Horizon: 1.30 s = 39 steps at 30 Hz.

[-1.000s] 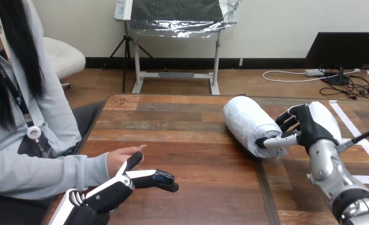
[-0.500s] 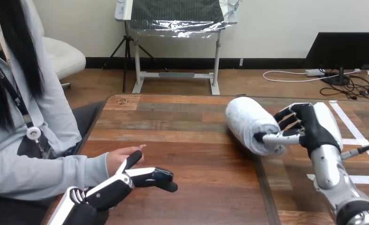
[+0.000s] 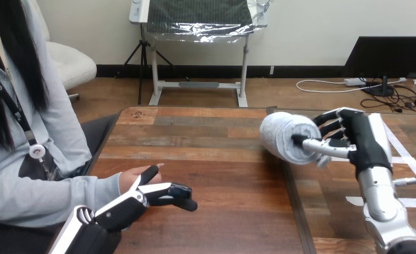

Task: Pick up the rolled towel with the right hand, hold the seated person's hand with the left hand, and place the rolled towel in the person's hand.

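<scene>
One rolled towel (image 3: 285, 136), white, above the wooden table's (image 3: 216, 159) right side, its end clasped by the right hand (image 3: 361, 140). One left hand (image 3: 125, 210), fingers loosely extended, at the table's left edge, its thumb above the person's hand (image 3: 129, 179).

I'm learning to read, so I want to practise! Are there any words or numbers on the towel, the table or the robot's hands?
None that can be read.
Rolled towel: plain white, no label showing.
Wooden table: bare boards; its white tape strips are blank.
Right hand and left hand: no letters or numbers that I can make out.
</scene>
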Motion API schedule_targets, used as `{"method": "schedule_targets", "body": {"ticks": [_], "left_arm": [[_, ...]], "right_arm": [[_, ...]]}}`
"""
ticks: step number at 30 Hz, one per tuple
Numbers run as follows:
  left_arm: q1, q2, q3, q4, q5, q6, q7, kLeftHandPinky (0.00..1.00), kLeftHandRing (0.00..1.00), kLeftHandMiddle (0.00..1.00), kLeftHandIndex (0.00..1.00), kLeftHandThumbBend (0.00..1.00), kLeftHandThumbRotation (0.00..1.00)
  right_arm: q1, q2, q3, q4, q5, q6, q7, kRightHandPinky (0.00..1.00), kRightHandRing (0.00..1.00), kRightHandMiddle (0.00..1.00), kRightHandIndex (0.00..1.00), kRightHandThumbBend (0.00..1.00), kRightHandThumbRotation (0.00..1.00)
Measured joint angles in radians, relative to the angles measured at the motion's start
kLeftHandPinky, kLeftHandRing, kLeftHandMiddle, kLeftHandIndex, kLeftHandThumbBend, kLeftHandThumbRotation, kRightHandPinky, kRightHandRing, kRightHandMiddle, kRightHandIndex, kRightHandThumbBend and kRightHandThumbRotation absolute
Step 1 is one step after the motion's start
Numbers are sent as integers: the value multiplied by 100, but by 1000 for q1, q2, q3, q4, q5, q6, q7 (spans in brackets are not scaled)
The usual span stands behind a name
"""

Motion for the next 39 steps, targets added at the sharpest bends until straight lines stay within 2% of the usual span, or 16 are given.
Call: {"method": "schedule_targets", "body": {"ticks": [11,21,30,39], "left_arm": [[-29,0,6,1,0,12,-5,96,73,67,73,88,51],[-36,0,22,1,0,31,-5,95,73,67,73,89,52],[-34,0,36,1,1,34,-5,94,73,67,73,88,52],[-33,0,36,1,0,34,-10,94,73,67,74,86,51]], "right_arm": [[69,1,-51,-101,90,-83,68,32,37,44,48,75,0],[142,6,-70,-215,137,-127,92,32,37,44,48,74,0],[226,18,-87,-337,167,-121,107,33,38,45,48,72,0],[326,29,-92,-470,150,-86,98,34,39,46,49,73,0]]}}
